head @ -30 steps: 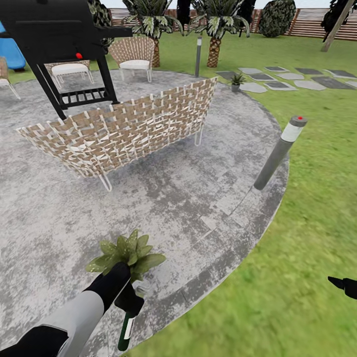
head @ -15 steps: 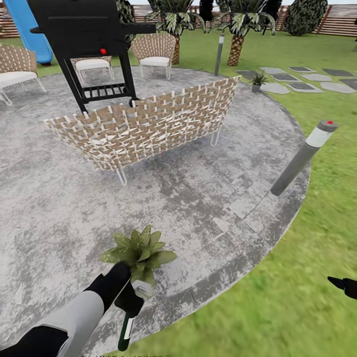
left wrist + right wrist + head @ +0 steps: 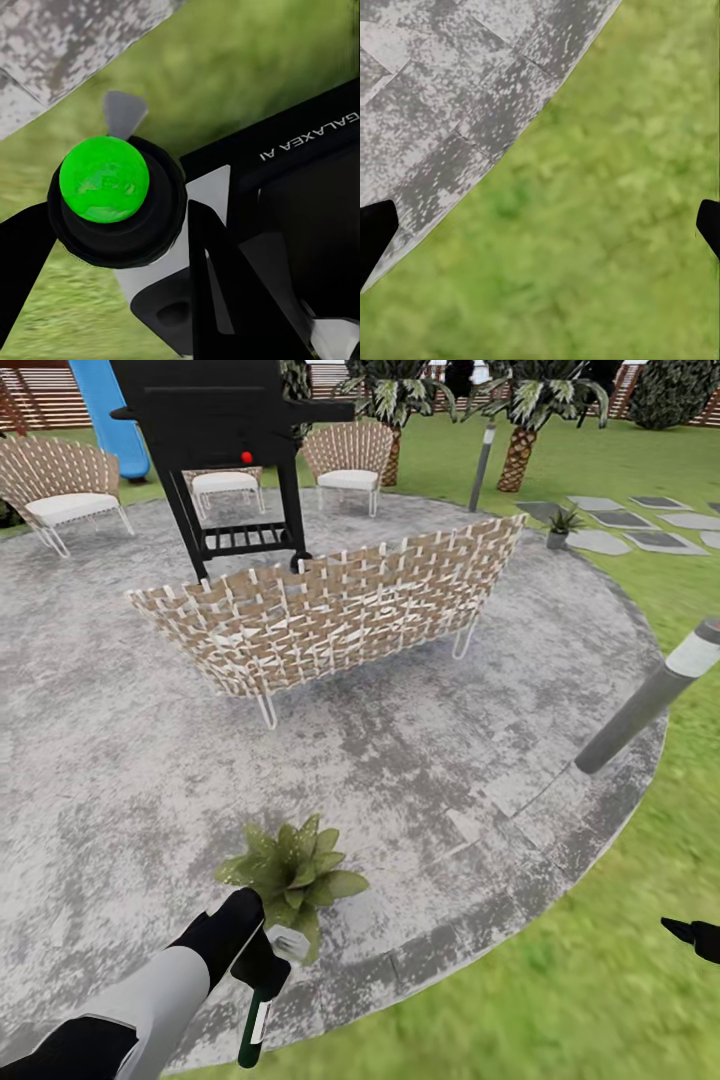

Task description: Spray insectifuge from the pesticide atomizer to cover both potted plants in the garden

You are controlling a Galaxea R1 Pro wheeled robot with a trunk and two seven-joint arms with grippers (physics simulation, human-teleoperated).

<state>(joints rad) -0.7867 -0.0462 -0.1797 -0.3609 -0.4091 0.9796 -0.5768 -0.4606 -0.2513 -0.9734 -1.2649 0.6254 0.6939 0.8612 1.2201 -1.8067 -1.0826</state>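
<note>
Near potted plant (image 3: 293,872), leafy rosette hiding most of its pale pot, on the patio (image 3: 420,760), left gripper (image 3: 262,965) clamped on the pesticide atomizer (image 3: 255,1023) just beside that plant, second potted plant (image 3: 562,525) beyond the woven bench (image 3: 330,615), right gripper (image 3: 690,933) fingertips apparently spread apart over lawn (image 3: 607,225).

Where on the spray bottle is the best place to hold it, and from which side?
Around the slim dark green body, from the side, leaving the white trigger head free. The left gripper already holds the pesticide atomizer near its head, beside the potted plant, with the body hanging below.
</note>
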